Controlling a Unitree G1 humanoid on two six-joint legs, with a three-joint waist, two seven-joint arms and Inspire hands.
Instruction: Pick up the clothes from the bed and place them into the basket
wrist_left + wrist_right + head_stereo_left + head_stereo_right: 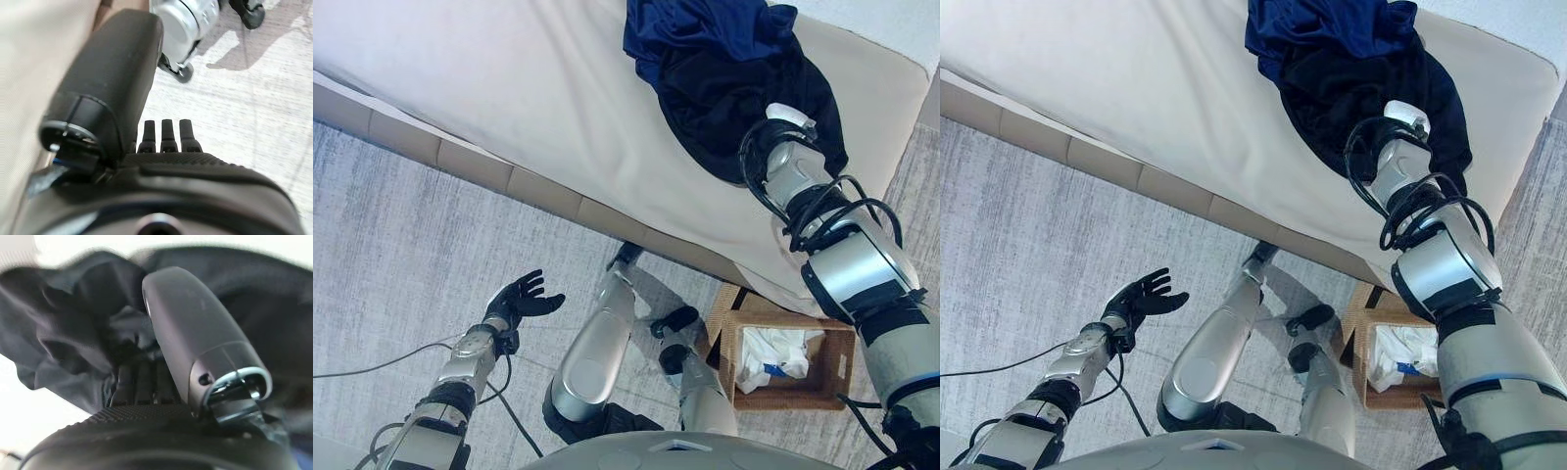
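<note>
A heap of dark navy and black clothes (pixel 734 78) lies on the cream bed (pixel 509 88) near its far right end. My right arm reaches up across the bed's edge, and my right hand (pixel 195 347) is buried in the dark cloth (pixel 63 333), which folds around it in the right wrist view. A brown woven basket (pixel 729 362) stands on the floor beside the bed at the lower right, with a white garment (pixel 773 352) in it. My left hand (pixel 522 299) hangs open above the carpet at the lower left, holding nothing.
The bed's padded tan side (pixel 480 166) runs diagonally across the view. Grey carpet (pixel 401 255) covers the floor to the left of it. The basket sits close under my right arm.
</note>
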